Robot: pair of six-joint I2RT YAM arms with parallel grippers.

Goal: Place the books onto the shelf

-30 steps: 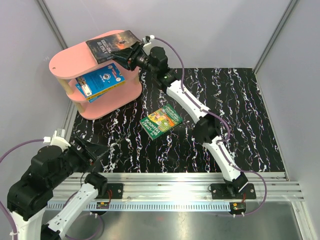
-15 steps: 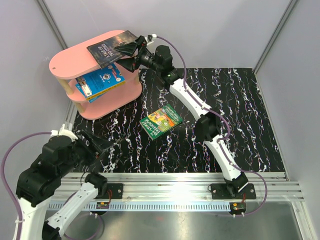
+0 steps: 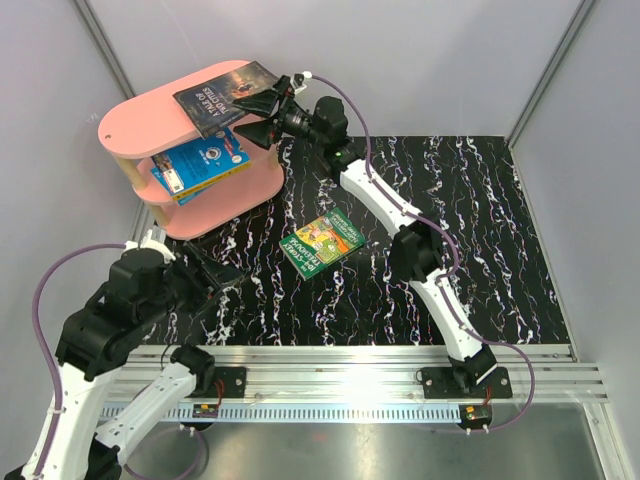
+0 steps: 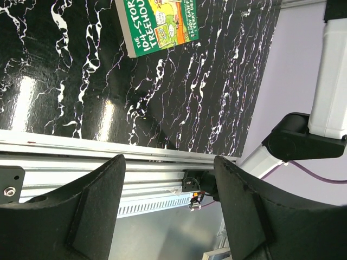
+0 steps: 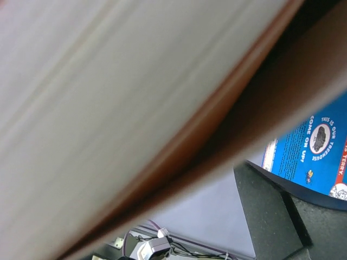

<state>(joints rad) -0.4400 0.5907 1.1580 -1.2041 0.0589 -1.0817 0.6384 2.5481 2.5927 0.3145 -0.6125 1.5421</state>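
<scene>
Nearest to me, the aluminium rail is running along the table's front edge with both arm bases bolted to it. The left gripper is hanging above the near-left part of the black marbled table, its jaws standing apart with nothing between them. In the left wrist view only the mat and the rail are showing between the fingers.

Farther in, near the middle of the table, the green book is lying flat, cover up, well apart from both grippers. Its long axis is running from near-left to far-right, with the title end pointing near-left. Nothing is lying on it or against it.

At the far left the shelf is standing upright. On its middle tier the blue book is lying flat, partly under the top board, with its long axis near-left to far-right. A further edge is showing beneath it; I cannot tell what that is.

On the top tier the dark book is lying flat, its long axis along the board and its right end toward the right arm. The right gripper is sitting at that end with its jaws spread wide, one finger above and one below the book's edge. Whether either is touching the book I cannot tell.
</scene>
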